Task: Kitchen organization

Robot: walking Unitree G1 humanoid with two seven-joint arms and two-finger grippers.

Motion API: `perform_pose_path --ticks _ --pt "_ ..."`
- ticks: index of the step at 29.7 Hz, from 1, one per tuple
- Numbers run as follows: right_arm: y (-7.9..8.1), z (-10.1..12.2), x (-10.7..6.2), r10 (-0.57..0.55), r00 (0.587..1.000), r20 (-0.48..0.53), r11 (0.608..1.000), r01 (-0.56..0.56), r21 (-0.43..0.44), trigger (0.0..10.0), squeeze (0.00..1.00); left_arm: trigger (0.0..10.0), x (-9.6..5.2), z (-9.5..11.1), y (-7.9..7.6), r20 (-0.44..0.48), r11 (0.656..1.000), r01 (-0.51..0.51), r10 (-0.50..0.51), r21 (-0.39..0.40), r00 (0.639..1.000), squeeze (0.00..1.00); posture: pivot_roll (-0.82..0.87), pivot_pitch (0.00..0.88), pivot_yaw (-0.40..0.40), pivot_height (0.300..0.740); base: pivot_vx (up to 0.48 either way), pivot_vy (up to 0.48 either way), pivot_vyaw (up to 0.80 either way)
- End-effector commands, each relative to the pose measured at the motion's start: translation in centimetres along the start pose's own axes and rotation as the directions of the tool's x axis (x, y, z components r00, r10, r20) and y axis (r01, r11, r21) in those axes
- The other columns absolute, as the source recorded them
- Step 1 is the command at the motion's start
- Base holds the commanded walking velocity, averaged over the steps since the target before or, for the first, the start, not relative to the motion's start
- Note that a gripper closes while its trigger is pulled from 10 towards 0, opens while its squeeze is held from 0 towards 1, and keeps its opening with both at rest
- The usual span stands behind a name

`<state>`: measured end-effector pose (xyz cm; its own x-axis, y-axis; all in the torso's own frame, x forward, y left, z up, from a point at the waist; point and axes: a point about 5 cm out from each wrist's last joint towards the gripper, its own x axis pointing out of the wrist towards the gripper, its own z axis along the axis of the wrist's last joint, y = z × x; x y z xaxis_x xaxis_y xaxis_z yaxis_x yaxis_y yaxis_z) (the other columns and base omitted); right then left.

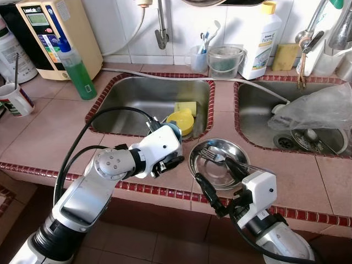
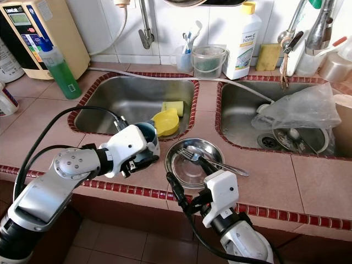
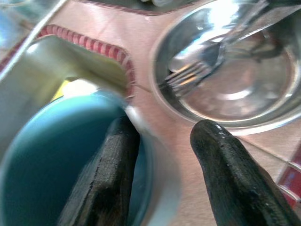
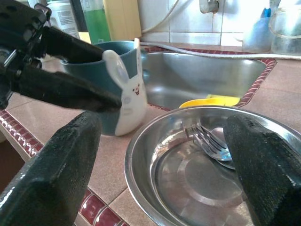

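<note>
Right wrist view, fork (image 4: 203, 135) in steel bowl (image 4: 141, 160)

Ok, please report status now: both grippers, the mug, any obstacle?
Left gripper open at teal mug, one finger inside the rim. Right gripper open, straddling steel bowl. Fork and spoon inside bowl.

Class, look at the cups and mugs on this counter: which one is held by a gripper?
None. The teal mug with the white rabbit figure is beside the steel bowl. The left gripper is open around its rim, one finger inside. The white mug at the counter's left stands untouched.
</note>
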<state>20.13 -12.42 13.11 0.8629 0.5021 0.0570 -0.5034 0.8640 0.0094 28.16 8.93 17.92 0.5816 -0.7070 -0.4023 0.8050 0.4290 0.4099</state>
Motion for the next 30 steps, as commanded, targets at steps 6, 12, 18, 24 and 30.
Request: perform_pose_path --ticks 6,12,18,24,30 --pt "0.13 0.49 -0.06 0.004 1.000 0.014 1.000 -0.004 -0.010 10.0 0.00 0.0 -0.12 -0.23 -0.20 -0.019 1.000 0.019 -0.018 0.021 1.000 0.00 -0.15 0.075 0.117 0.740 0.000 0.000 0.00" --pt "0.10 0.50 0.04 0.005 1.000 0.015 1.000 -0.005 -0.011 10.0 0.00 0.0 -0.18 -0.28 -0.27 -0.021 1.000 0.021 -0.021 0.016 1.000 0.00 -0.15 0.076 0.114 0.740 0.000 0.000 0.00" --pt "0.01 0.55 0.11 0.005 1.000 0.015 1.000 -0.005 -0.014 10.0 0.00 0.0 -0.17 -0.29 -0.25 -0.020 1.000 0.019 -0.018 0.012 1.000 0.00 -0.15 0.078 0.110 0.740 0.000 0.000 0.00" --pt "-0.17 0.62 0.20 0.004 1.000 0.016 1.000 -0.004 -0.018 10.0 0.00 0.0 -0.12 -0.29 -0.15 -0.019 1.000 0.013 -0.013 0.010 1.000 0.00 -0.15 0.081 0.108 0.740 0.000 0.000 0.00" --pt "-0.22 0.66 0.39 0.003 1.000 0.019 1.000 -0.003 -0.019 10.0 0.00 0.0 -0.08 -0.38 0.01 -0.020 1.000 -0.001 0.001 0.000 1.000 0.00 -0.14 0.083 0.103 0.740 0.000 0.000 0.00"
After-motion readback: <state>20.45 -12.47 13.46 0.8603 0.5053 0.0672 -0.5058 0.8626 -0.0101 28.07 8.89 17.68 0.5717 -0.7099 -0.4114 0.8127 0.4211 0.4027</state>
